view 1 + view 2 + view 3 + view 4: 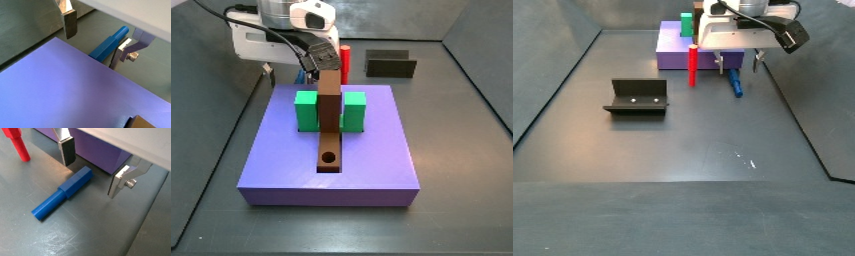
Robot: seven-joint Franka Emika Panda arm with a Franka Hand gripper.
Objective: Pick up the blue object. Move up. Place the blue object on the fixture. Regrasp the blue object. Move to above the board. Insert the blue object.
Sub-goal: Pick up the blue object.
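The blue object (63,195) is a slim blue peg lying flat on the grey floor beside the purple slab (93,150); it also shows in a wrist view (107,45) and in a side view (736,83). My gripper (90,178) is open and low, with its thicker end between the two fingers (65,152), which do not touch it. The gripper also shows in both side views (738,64) (303,68). The fixture (636,97) stands apart on the floor. The board (330,125) lies on the slab between two green blocks (306,110).
A red peg (694,60) stands upright close beside the gripper, also in a wrist view (17,145). The purple slab's wall (73,85) is right behind the fingers. Dark enclosure walls (553,70) ring the floor.
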